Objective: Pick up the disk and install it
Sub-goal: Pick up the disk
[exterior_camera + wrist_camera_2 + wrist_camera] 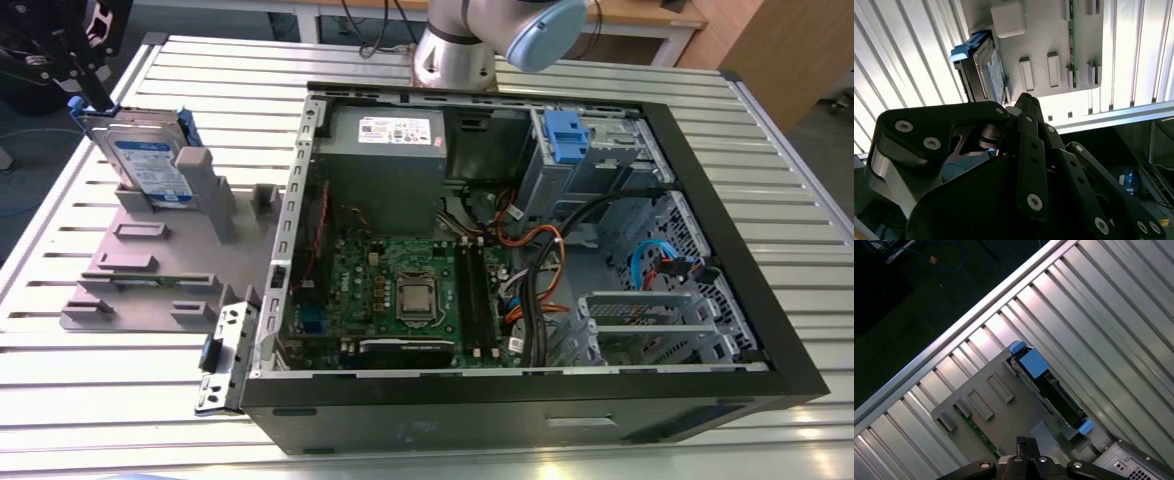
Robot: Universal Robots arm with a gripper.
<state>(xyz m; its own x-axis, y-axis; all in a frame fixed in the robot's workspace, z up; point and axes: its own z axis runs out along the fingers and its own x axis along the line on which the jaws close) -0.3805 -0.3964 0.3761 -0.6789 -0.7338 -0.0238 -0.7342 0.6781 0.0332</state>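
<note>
The disk [144, 160] stands on edge in the grey slotted holder [147, 262] at the exterior view's left, its white-and-blue label facing out and blue rails along its sides. My black gripper [88, 85] hangs just above and beyond the disk's top edge, apart from it. Both wrist views look down past the gripper [1023, 98] [1026, 441], whose fingers meet at the tip with nothing between them. The disk [985, 70] [1051, 390] sits in the holder [1049, 45] [1004, 415] below.
An open computer case [747, 300] lies on the slatted metal table [200, 80] to the exterior view's right of the holder. Its grey drive bay [607, 150] carries a fixed blue bracket [566, 135]. A motherboard [400, 290] and cables [561, 250] fill the case. The arm's base [454, 50] stands behind it.
</note>
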